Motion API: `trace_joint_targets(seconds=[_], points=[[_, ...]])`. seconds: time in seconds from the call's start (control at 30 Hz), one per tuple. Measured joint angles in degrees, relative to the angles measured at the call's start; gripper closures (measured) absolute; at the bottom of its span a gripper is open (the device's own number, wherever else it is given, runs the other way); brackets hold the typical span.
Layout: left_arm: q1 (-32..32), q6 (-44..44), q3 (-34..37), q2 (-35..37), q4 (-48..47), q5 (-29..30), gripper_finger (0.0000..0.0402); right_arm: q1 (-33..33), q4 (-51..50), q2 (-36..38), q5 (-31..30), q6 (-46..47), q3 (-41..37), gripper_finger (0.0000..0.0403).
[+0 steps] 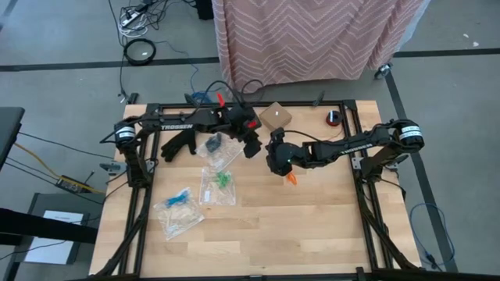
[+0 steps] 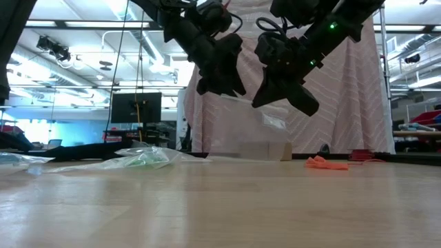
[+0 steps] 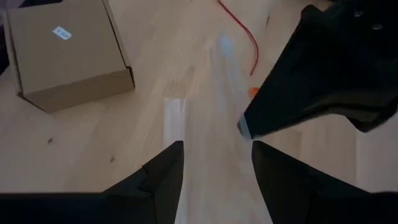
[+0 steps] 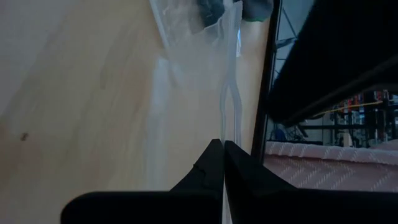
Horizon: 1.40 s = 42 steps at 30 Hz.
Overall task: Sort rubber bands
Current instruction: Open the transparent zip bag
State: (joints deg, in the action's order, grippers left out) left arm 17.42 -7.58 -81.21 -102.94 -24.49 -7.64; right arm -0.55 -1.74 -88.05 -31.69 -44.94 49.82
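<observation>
Pinching a clear zip bag [image 4: 225, 81] edge-on, the right end effector [image 4: 222, 149] has its fingers pressed together on the film; the bag shows as a thin streak up the centre of the right wrist frame, and its contents cannot be made out. In the high view that end effector [image 1: 275, 160] sits at frame centre, raised off the bench [image 1: 312, 226].

Left end effector [image 3: 214, 155] stands partly open and grips nothing; bare wood shows between its fingers. High view puts it [image 1: 251, 144] just left of the right one. Low view shows both hanging above the wood, their upper parts cut off by the frame top.

Rubber bands: an orange clump [image 1: 291, 179] lies loose on the bench just below the right end effector. Green ones [image 1: 223, 179], blue ones [image 1: 180, 198] and dark ones [image 1: 212, 144] sit inside separate clear bags, centre-left; single loops are too small to count.

A cardboard box [image 1: 275, 117] rests near the bench's upper edge.
</observation>
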Motion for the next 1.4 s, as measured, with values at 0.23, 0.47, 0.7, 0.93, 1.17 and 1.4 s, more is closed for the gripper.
trace_joint_targets(seconds=[0.23,0.47,0.7,0.93,1.17,1.4], points=[[-1.3,-0.1,0.0,-0.2,0.7,1.3,0.0204,0.8,0.4,0.0,0.9,0.2,0.0,0.0403],[-1.5,-0.1,0.0,-0.9,0.7,2.3,0.0204,1.0,1.6,0.0,2.0,-0.2,0.0,0.0403],[-1.8,0.0,-0.1,-2.6,0.8,2.5,0.0204,1.0,1.8,0.0,2.0,-1.2,0.0,0.0403],[-1.8,0.0,0.0,-2.6,0.7,3.5,0.0204,1.0,2.0,0.0,2.0,-1.2,0.0,0.0403],[-1.8,0.1,0.0,-2.6,0.8,4.5,0.0231,1.0,2.1,0.0,2.0,-1.2,0.0,0.0403],[-1.7,4.7,0.0,-2.6,0.2,4.6,0.0379,0.9,0.6,0.0,2.2,0.5,0.1,0.0403]])
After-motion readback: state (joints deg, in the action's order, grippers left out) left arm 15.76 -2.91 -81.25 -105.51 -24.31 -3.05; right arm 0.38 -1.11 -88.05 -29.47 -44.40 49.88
